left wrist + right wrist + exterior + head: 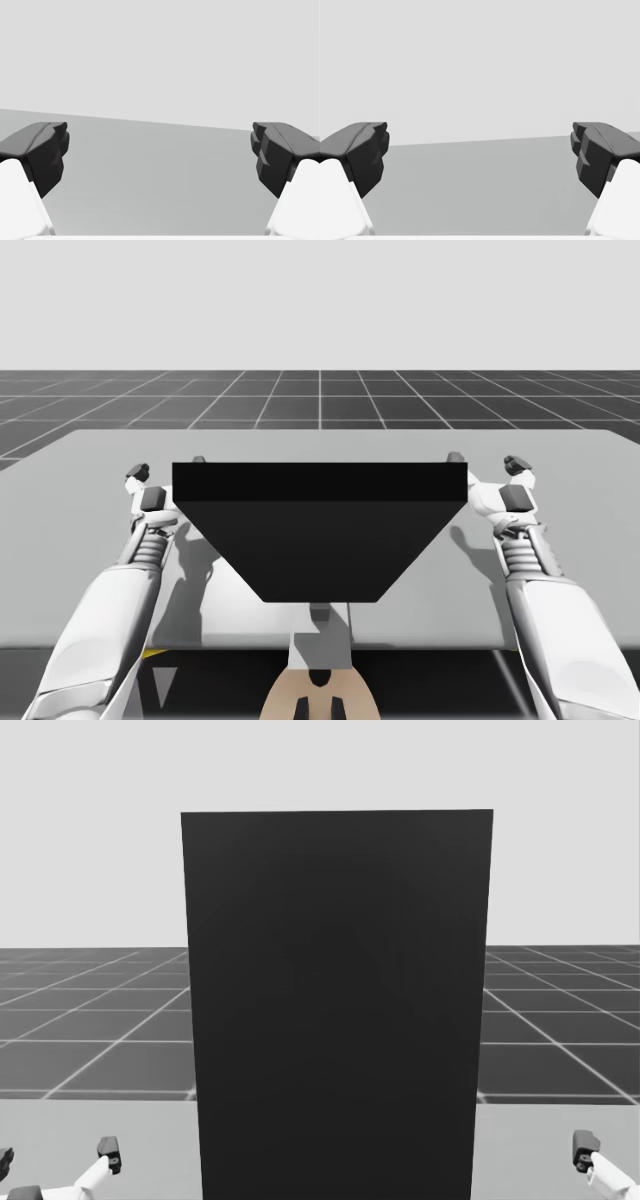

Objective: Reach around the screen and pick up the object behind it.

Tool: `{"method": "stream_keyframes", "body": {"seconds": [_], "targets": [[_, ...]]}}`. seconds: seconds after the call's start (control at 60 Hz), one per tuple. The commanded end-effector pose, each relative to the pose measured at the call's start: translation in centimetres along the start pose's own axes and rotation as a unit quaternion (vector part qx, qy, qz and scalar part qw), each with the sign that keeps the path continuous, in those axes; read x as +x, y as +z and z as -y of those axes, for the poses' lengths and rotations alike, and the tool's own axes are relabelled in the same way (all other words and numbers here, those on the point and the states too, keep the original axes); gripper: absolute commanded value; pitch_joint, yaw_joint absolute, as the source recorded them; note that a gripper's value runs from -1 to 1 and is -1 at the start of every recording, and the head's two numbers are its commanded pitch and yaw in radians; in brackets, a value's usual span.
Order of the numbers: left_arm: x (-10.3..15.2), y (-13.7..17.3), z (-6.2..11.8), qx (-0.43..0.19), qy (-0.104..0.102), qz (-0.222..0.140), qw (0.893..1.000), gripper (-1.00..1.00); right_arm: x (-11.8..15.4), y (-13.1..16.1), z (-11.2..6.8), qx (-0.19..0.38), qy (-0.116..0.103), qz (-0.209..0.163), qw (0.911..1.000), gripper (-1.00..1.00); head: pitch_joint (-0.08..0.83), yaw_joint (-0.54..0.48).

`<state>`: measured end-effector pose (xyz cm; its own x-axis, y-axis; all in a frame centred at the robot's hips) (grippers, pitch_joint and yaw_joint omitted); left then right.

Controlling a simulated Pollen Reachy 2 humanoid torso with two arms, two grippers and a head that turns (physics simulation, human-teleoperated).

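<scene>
1. The object to pick up is hidden. It lies somewhere behind the screen point(335, 1010), and I cannot tell its kind or its exact spot.
2. The screen is a tall black panel standing upright in the middle of the table point(320, 445), squarely between my head and whatever sits behind it.
3. My left gripper point(160, 150) is just beside the screen's left edge. It is released, with its fingers spread wide and only bare table ahead of them.
4. My right gripper point(480, 150) is just beside the screen's right edge, likewise released and empty.
5. I judge this to be the start of the reach. Both arms flank the screen, about level with it, and neither wrist view looks in behind it yet.
6. The next move calls for choosing one arm and carrying it past that side of the screen. The wrist then turns inward so its camera can find the object.
7. The fingers should stay spread until the object sits between them, and the forearm must keep clear of the screen so it is not knocked over.
</scene>
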<state>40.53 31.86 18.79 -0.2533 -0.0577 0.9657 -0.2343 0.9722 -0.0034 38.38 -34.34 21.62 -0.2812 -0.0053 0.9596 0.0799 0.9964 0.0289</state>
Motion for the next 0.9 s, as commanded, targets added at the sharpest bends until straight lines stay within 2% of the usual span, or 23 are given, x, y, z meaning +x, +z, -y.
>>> {"method": "stream_keyframes", "body": {"seconds": [0.017, 0.117, 0.167, 0.2, 0.25, 0.333, 0.367, 0.383, 0.45, 0.483, 0.517, 0.567, 0.583, 0.65, 0.683, 0.717, 0.75, 0.8, 0.817, 0.9], "targets": [[-0.1, 0.0, 0.1, -0.001, -0.001, 0.0, 1.0, -1.0, -0.1, 0.2, -0.1, -0.016, 0.015, 0.002, 0.9998, -1.0, 0.004, 0.03], [-0.2, 0.0, 0.2, -0.013, -0.002, -0.009, 1.0, -1.0, 0.0, 0.2, -0.2, 0.006, 0.012, 0.004, 0.9999, -1.0, 0.004, 0.03], [-0.2, 0.1, 0.1, -0.035, -0.005, -0.028, 0.999, -1.0, 0.0, 0.3, -0.1, 0.025, 0.013, -0.004, 0.9996, -1.0, 0.005, 0.03], [-0.2, 0.4, 0.1, -0.073, 0.0, -0.048, 0.996, -1.0, 0.1, 0.5, -0.2, 0.062, 0.002, -0.014, 0.998, -1.0, 0.006, 0.03], [-0.1, 0.6, 0.0, -0.101, 0.001, -0.051, 0.994, -1.0, 0.1, 0.7, -0.3, 0.097, -0.017, -0.015, 0.995, -1.0, 0.008, 0.03], [0.5, 1.2, -0.1, -0.173, 0.028, -0.06, 0.983, -1.0, 0.3, 1.1, -0.9, 0.151, -0.052, -0.014, 0.987, -1.0, 0.013, 0.02], [0.7, 1.4, -0.1, -0.19, 0.04, -0.062, 0.979, -1.0, 0.4, 1.3, -1.1, 0.166, -0.056, -0.013, 0.9844, -1.0, 0.015, 0.02], [1.0, 1.8, 0.0, -0.225, 0.056, -0.067, 0.971, -1.0, 0.6, 1.6, -1.5, 0.193, -0.065, -0.011, 0.9789, -1.0, 0.017, 0.02], [1.6, 2.4, 0.0, -0.27, 0.069, -0.067, 0.958, -1.0, 1.0, 2.2, -1.8, 0.241, -0.066, -0.004, 0.9682, -1.0, 0.021, 0.02], [2.2, 2.8, 0.1, -0.294, 0.09, -0.068, 0.949, -1.0, 1.2, 2.7, -2.0, 0.272, -0.071, 0.0, 0.9596, -1.0, 0.022, 0.02], [2.9, 3.3, 0.1, -0.317, 0.099, -0.066, 0.941, -1.0, 1.4, 3.0, -2.1, 0.294, -0.064, 0.009, 0.9536, -1.0, 0.022, 0.02], [3.8, 3.9, 0.2, -0.338, 0.1, -0.06, 0.934, -1.0, 1.5, 3.6, -2.0, 0.323, -0.059, 0.013, 0.9444, -1.0, 0.025, 0.02], [4.3, 4.4, 0.2, -0.357, 0.106, -0.06, 0.926, -1.0, 1.6, 4.0, -2.0, 0.345, -0.061, 0.011, 0.9364, -1.0, 0.028, 0.02], [4.9, 5.3, 0.4, -0.382, 0.098, -0.058, 0.917, -1.0, 1.5, 4.7, -1.8, 0.381, -0.056, 0.008, 0.9227, -1.0, 0.034, 0.03], [5.3, 6.0, 0.5, -0.406, 0.096, -0.058, 0.907, -1.0, 1.5, 5.2, -1.7, 0.406, -0.054, 0.004, 0.9123, -1.0, 0.038, 0.03], [5.4, 6.4, 0.6, -0.415, 0.091, -0.058, 0.904, -1.0, 1.6, 5.4, -1.6, 0.414, -0.056, 0.002, 0.9085, -1.0, 0.039, 0.03], [5.6, 7.2, 0.7, -0.435, 0.087, -0.059, 0.894, -1.0, 1.7, 5.9, -1.5, 0.435, -0.054, 0.001, 0.8989, -1.0, 0.044, 0.03], [5.8, 7.7, 0.7, -0.451, 0.086, -0.061, 0.886, -1.0, 1.8, 6.2, -1.5, 0.452, -0.057, -0.001, 0.89, -1.0, 0.046, 0.02], [6.0, 8.3, 0.8, -0.46, 0.082, -0.06, 0.882, -1.0, 1.9, 6.6, -1.5, 0.467, -0.059, -0.002, 0.8825, -1.0, 0.049, 0.02], [6.3, 9.5, 0.9, -0.484, 0.065, -0.061, 0.87, -1.0, 2.2, 7.4, -1.3, 0.495, -0.055, -0.005, 0.8671, -1.0, 0.055, 0.02]]}}
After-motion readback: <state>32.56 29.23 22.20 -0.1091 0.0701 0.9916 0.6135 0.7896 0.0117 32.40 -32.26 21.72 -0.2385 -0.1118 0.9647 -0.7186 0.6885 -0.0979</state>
